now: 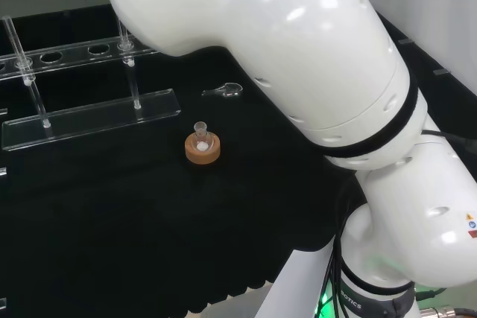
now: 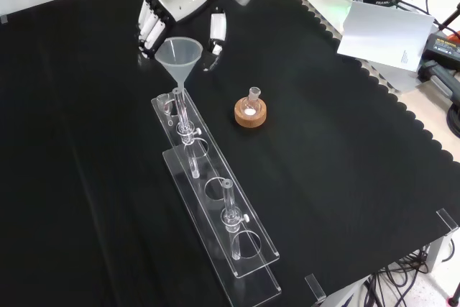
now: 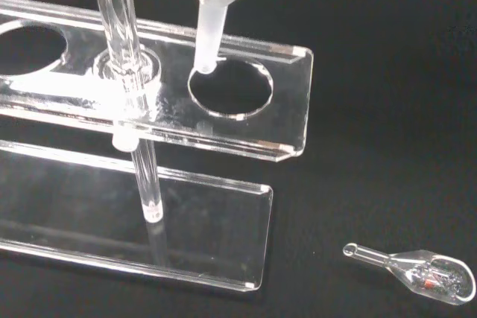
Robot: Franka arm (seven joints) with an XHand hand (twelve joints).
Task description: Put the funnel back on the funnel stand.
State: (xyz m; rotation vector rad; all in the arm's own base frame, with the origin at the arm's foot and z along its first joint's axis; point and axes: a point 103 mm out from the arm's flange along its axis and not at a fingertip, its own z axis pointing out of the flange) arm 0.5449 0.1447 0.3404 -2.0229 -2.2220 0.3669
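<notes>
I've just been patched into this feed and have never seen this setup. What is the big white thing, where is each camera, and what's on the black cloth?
The big white shapes are the robot arm itself. One camera looks over the arm from behind, one looks down from the front, and one sits at the wrist. The arm ends in a black and white hand seen at the top of the front view. It holds a clear funnel, whose stem tip sits at the end hole of the clear acrylic funnel stand. Beside the stand a small flask sits in a cork ring. A small glass spoon-like piece lies on the cloth.
</notes>
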